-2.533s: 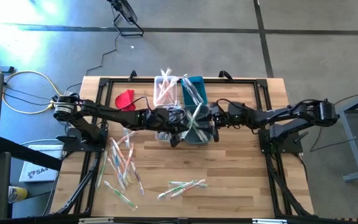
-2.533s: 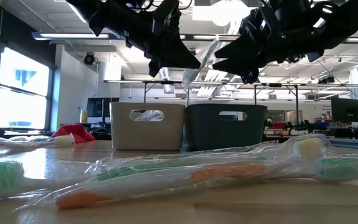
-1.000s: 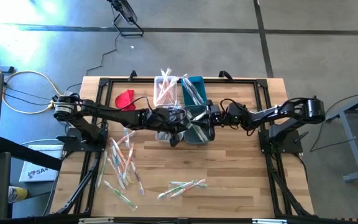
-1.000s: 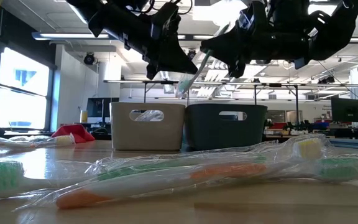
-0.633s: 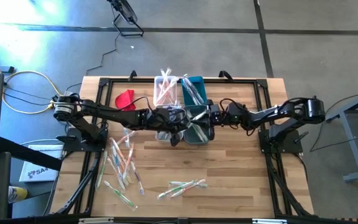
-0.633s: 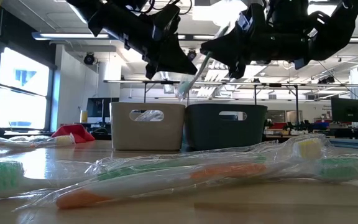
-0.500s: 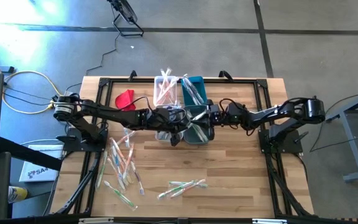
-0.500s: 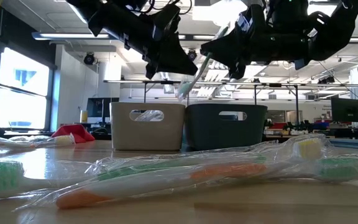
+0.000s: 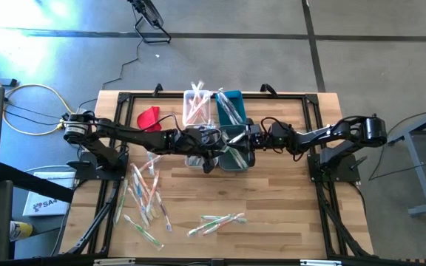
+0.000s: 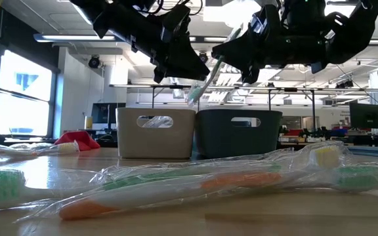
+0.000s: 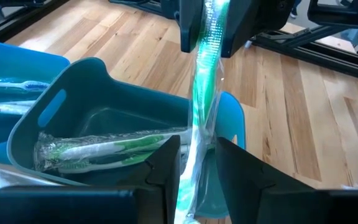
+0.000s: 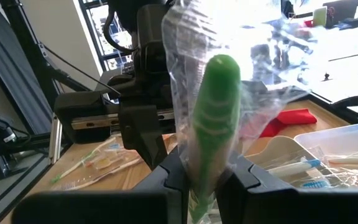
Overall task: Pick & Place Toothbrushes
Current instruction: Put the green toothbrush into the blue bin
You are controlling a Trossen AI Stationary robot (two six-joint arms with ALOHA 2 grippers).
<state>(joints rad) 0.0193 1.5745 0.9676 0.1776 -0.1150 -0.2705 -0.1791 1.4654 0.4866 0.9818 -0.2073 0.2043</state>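
Above your wooden surface [image 9: 287, 192], the right pincer [image 9: 244, 145] clamps 1 green toothbrush [image 11: 205, 74] over the teal bin [image 11: 86, 106], while the left pincer [image 11: 191, 163] seems parted around it.

1. Both arms meet above the near end of the teal bin [image 9: 231, 148]; the left gripper [image 9: 214, 157] and right gripper [image 9: 241, 151] crowd that spot.
2. A wrapped green toothbrush [image 11: 205, 74] spans the gap between them.
3. Loose toothbrushes [image 9: 145, 196] clutter the table's near-left area.
4. Bare wood [image 9: 287, 207] lies open near-right.
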